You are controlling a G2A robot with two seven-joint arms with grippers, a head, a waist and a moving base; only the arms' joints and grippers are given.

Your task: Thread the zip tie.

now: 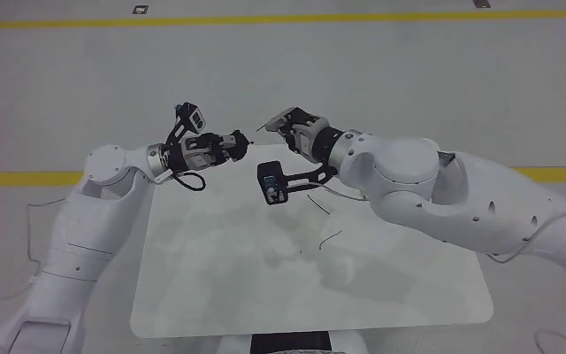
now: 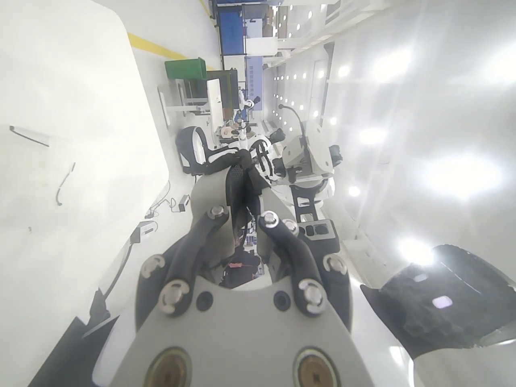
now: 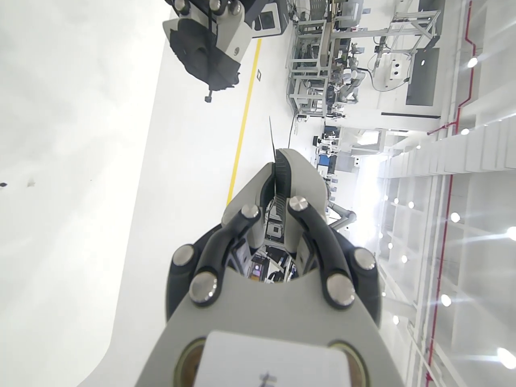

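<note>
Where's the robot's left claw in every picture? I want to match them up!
Top view: the left gripper sits over the white table's far edge, tip facing the right gripper.
Left wrist view: the left gripper is the near one, fingers closed, white table beside it.
Right wrist view: the left gripper is the farther one, a zip tie head dangling from it.
Shared landmark: the white table.

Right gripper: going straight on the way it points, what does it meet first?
Probably the left gripper, facing it just ahead. The tail that the right gripper pinches would arrive first, seemingly passing beside the head the left gripper holds; depth is unclear.
</note>
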